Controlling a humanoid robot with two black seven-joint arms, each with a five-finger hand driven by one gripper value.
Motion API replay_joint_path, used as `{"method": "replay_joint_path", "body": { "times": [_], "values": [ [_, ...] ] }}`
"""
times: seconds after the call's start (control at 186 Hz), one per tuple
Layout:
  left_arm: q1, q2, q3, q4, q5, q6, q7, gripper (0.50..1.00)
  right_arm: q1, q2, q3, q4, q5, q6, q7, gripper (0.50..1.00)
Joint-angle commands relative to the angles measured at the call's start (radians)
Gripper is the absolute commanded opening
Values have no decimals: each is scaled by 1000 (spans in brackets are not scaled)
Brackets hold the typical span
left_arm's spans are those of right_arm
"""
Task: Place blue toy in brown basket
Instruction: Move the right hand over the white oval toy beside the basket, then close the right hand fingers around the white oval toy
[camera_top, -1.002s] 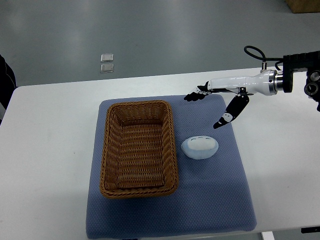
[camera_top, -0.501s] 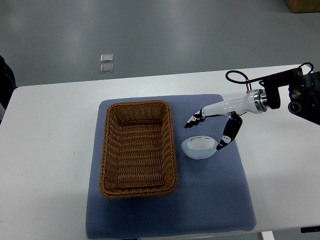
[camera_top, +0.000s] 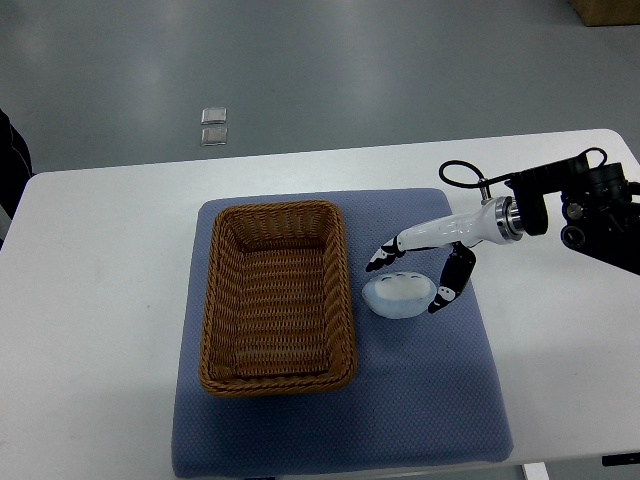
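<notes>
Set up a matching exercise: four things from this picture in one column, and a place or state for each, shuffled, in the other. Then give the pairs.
Things
1. blue toy
2. brown basket
3. right hand
4. blue mat

Places or states
A. spread flat on the white table
B. fingers open around the toy
C. empty, on the left part of the mat
D. on the mat, just right of the basket

Pairs: 1-D, 2-C, 3-B, 4-A

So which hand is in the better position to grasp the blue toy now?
The right hand. Its open fingers and thumb already sit on either side of the blue toy, beside the brown basket. The left arm is not in view.
</notes>
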Motion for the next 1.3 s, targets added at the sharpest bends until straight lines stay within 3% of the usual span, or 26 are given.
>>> {"method": "replay_joint_path", "body": {
  "times": [0.0, 0.264, 0.388, 0.62, 0.717, 0.857, 0.986, 1.293],
  "values": [
    [0, 0, 0, 0, 0, 0, 0, 1000, -20, 1, 0, 0, -1, -9, -1, 874],
    [0, 0, 0, 0, 0, 0, 0, 1000, -26, -4, 0, -1, -1, -23, -1, 866],
    [0, 0, 0, 0, 0, 0, 0, 1000, -29, -2, 0, -1, -1, -25, -1, 795],
    [0, 0, 0, 0, 0, 0, 0, 1000, -50, 1, 0, -1, -1, -37, -1, 756],
    [0, 0, 0, 0, 0, 0, 0, 1000, -53, 10, 0, -1, -1, -37, -1, 717],
    [0, 0, 0, 0, 0, 0, 0, 1000, -53, 10, 0, -1, -1, -36, -1, 580],
    [0, 0, 0, 0, 0, 0, 0, 1000, -46, 9, 0, -1, -1, -36, -1, 511],
    [0, 0, 0, 0, 0, 0, 0, 1000, -18, -11, 14, -1, 1, -34, -1, 500]
  ]
}}
